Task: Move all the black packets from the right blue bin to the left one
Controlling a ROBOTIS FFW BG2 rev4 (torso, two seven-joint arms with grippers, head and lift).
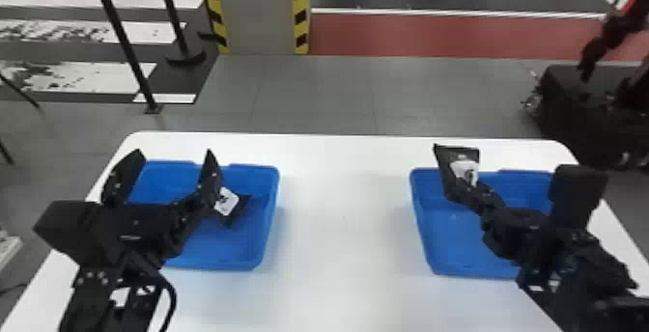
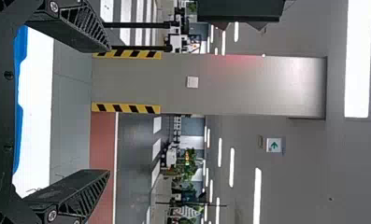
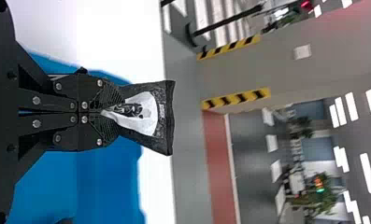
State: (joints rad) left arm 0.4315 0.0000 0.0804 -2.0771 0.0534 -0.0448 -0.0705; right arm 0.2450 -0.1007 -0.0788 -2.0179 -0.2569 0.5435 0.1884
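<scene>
My right gripper [image 1: 458,188] is above the left side of the right blue bin [image 1: 430,254], shut on a black packet [image 1: 466,164] with a white label. In the right wrist view, the same gripper [image 3: 112,112] pinches one end of the packet [image 3: 163,114], whose wider end sticks out past the fingers. Over the left blue bin [image 1: 263,239] stands my left gripper [image 1: 171,162], its two fingers wide apart. The left wrist view shows nothing between the fingers of that gripper [image 2: 109,110]. Another black packet [image 1: 227,201] lies in the left bin, partly hidden behind the left gripper.
Both bins stand on a white table [image 1: 338,239], with bare tabletop between them. Beyond its far edge are a pillar [image 1: 258,12] with striped corners, black posts [image 1: 120,36] and a dark case [image 1: 570,109] on the floor.
</scene>
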